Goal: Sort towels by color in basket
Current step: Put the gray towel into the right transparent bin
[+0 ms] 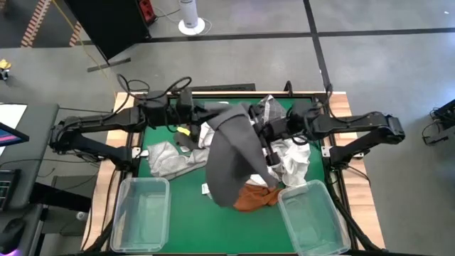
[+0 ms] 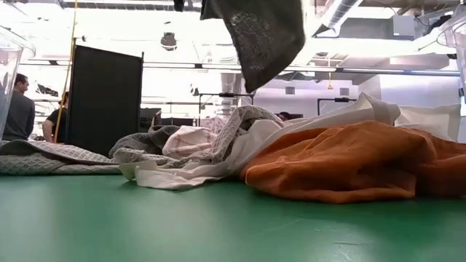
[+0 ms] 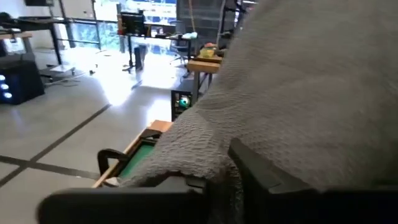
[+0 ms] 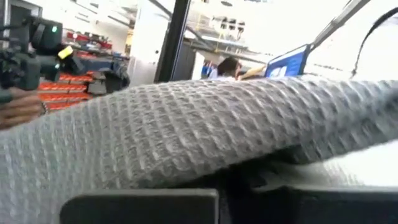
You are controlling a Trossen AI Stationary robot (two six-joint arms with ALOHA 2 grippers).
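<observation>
High view shows the dark grey towel (image 1: 231, 156) lifted over the middle of the green table (image 1: 178, 206), stretched between the two arms and hanging down in a broad sheet that covers part of the pile beneath it. The left gripper (image 1: 213, 114) holds the towel's upper edge near the table's far side, its fingers clamped on the waffle-textured cloth, which fills most of the left wrist view. The right gripper (image 1: 264, 131) is pinched on the same towel just beside it, and the weave drapes across its own wrist view too. Two clear plastic bins sit at the near edge: the left bin (image 1: 141, 213) and the right bin (image 1: 313, 217), and neither shows any towel inside. Under the hanging cloth lies the rust orange towel (image 1: 252, 199), touching the right bin's far left corner; in the low view it sits crumpled in front. A white towel (image 1: 291, 163) is bunched beside it toward the right arm, and a light grey towel (image 1: 167, 158) sprawls toward the left arm. In the low view, two people (image 2: 18, 109) stand far off in the room beside a black panel (image 2: 105, 98)
</observation>
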